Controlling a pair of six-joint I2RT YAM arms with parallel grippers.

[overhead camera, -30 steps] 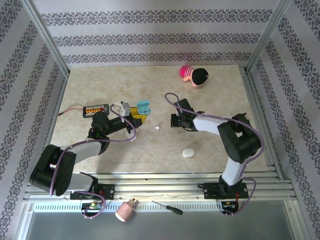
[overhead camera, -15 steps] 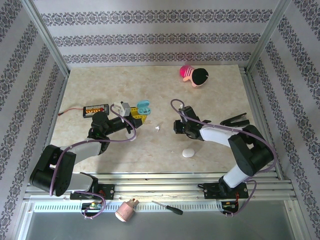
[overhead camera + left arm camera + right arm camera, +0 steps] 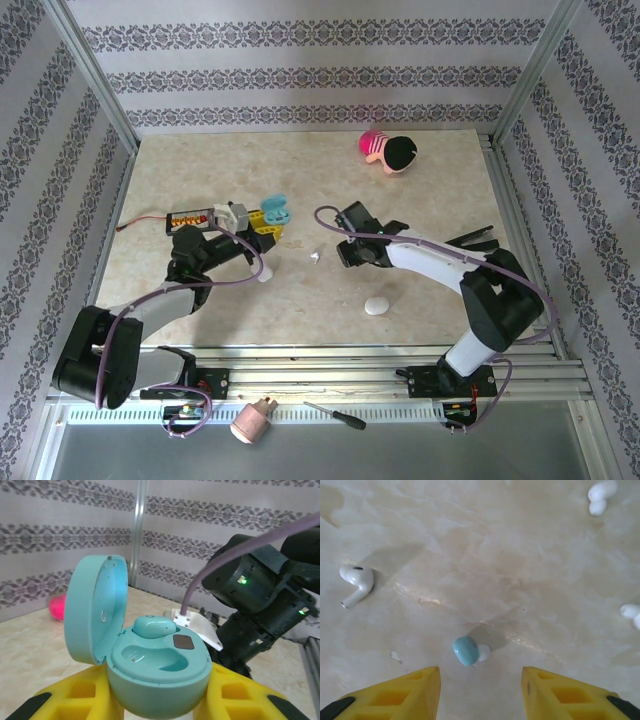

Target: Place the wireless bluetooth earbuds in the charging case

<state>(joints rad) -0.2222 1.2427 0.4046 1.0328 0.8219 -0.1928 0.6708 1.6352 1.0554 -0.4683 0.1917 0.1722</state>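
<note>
Now: one seated earbud [image 3: 152, 625] in the case [image 3: 160, 672], one loose blue earbud [image 3: 465, 651].

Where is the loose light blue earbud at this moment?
In the right wrist view, the light blue earbud lies on the table just ahead of the right gripper, a white stemmed earbud at the picture's left.

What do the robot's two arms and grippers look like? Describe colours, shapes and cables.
Both the left arm and right arm have white link shells between bulky black joints, with a thin purple cable looping along each. The left gripper and right gripper have yellow wedge-shaped fingers with recesses and black bases.
</note>
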